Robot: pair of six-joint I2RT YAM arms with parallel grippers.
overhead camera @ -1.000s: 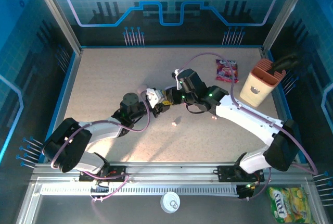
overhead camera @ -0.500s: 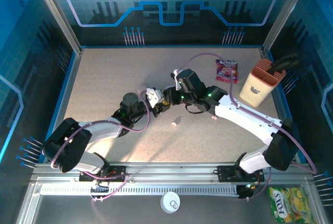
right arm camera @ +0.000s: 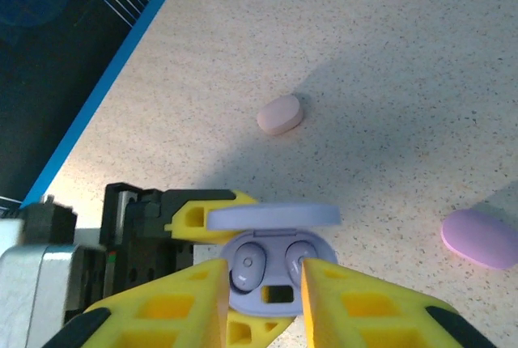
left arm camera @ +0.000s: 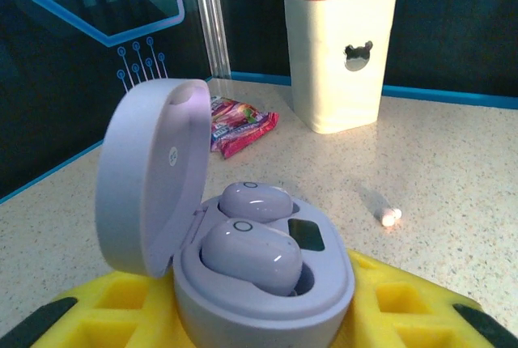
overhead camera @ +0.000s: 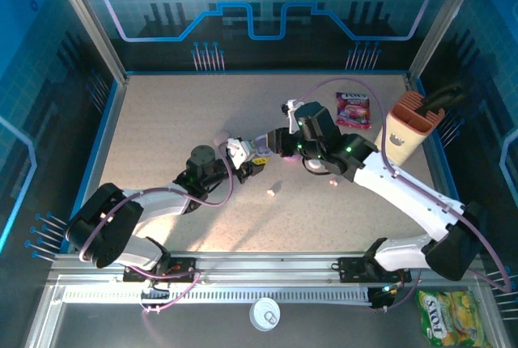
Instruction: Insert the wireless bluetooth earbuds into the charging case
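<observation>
The counter (overhead camera: 162, 113) is a pale speckled slab edged in blue. It sits inside a booth whose walls (overhead camera: 259, 8) glow blue with circuit-style line art.

Near the middle of it, the left arm (overhead camera: 162, 198) holds up the charging case (left arm camera: 267, 316). The left jaws are clamped on the body of the case, and its lid stands open. Both earbuds (left arm camera: 247, 252) are seated in their wells inside the case.

The right arm (overhead camera: 396, 186) has pulled back from the case since a moment ago, and its wrist has swung off toward the cream container (overhead camera: 402, 133). The right jaws are only narrowly apart with nothing between them, and they look down on the case from just beside it. The left arm and the case have not shifted.

By my count:
- One case, with two earbuds in it.
- One cream container, well away from the case on the right arm's side.
- One bright snack packet (overhead camera: 353, 110) lying flat, just to the case's side of the container.
- Two small pale bits loose on the counter. One (overhead camera: 272, 193) is near the case on the side toward the arm bases. The other (overhead camera: 334, 180) lies farther off, under the right arm.
- From the right wrist, one pink oval piece (right arm camera: 280, 115) beyond the case and one purple oval piece (right arm camera: 479, 238) off to its side, both apart from it.
</observation>
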